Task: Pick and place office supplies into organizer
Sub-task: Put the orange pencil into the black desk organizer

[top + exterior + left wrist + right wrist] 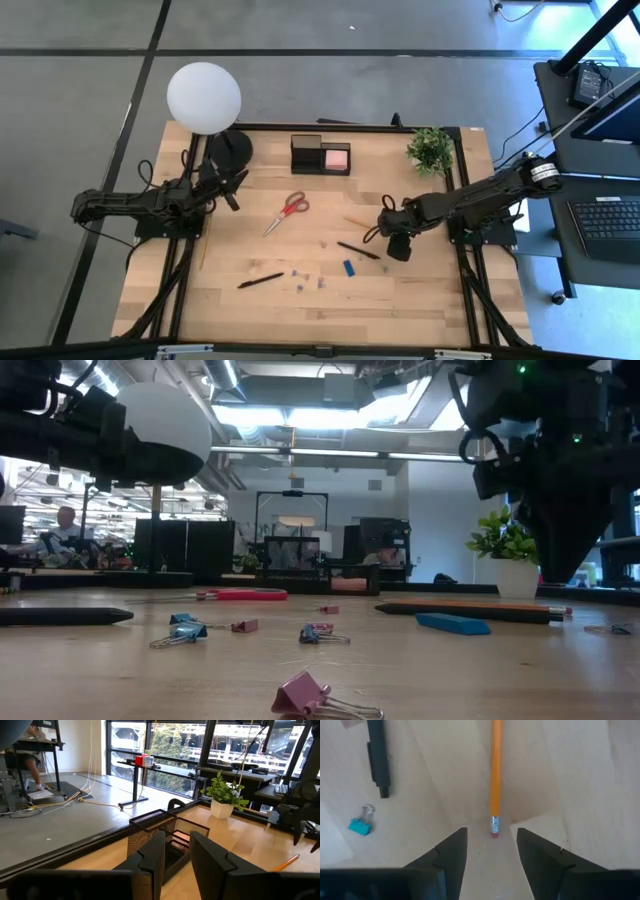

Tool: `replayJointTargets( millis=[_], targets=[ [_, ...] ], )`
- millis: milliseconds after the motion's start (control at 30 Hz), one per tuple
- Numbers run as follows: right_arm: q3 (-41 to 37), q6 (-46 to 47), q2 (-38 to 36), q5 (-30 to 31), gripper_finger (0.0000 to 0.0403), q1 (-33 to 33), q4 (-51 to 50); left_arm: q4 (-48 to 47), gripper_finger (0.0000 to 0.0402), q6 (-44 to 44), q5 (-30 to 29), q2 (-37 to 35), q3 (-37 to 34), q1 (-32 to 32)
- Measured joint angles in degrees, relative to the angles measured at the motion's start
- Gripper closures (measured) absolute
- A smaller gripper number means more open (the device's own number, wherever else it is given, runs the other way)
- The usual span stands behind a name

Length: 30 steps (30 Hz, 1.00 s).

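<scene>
Two dark, cable-draped jointed arms

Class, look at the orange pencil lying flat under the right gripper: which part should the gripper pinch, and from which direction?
Grip the pencil across its thin shaft, just past the eraser, coming straight down. It lies flat on the table, lined up between the open right gripper fingers.

Orange pencil (pixel 495 770) with silver ferrule, pink eraser, ahead of my black right fingers (pixel 451 855). Black pen (pixel 377 755) beside pencil. Teal clip (pixel 360 824) near pen. Red-handled scissors (pixel 287 212), black mesh organizer (pixel 320 155), pink pad (pixel 336 158) inside organizer.
</scene>
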Motion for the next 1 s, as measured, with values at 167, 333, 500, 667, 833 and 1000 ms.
replayJointTargets(
  millis=[167, 333, 500, 667, 833, 1000],
  targets=[
    [-0.02, -0.04, 1.7, 0.0, 0.0227, 0.0, 0.08, 0.02, 0.0316, 0.0, 0.0, 0.0, 0.0, 0.0],
    [-0.02, -1.32, 1.9, 0.0, 0.0227, 0.0, 0.44, 0.02, 0.0316, -0.01, -0.02, 0.0, -0.02, 0.0],
    [-0.53, -1.48, 1.84, -0.01, 0.0227, 0.0, 0.61, 0.02, 0.0316, 0.0, 0.0, 0.0, 0.0, 0.0],
    [-4.31, 0.35, 1.43, -1.96, 0.0227, 0.0, 4.65, 0.02, 0.0316, 0.0, -0.02, 0.0, -0.01, 0.0],
    [-4.52, 0.02, 1.36, -1.95, 0.0227, 0.0, 6.44, 0.02, 0.0316, 0.0, 0.0, 0.0, 0.0, 0.01],
    [-4.52, -1.29, 1.37, -2.01, 0.0227, 0.01, 4.57, 0.02, 0.0316, 0.0, -0.02, 0.0, 0.0, 0.0]
  ],
)
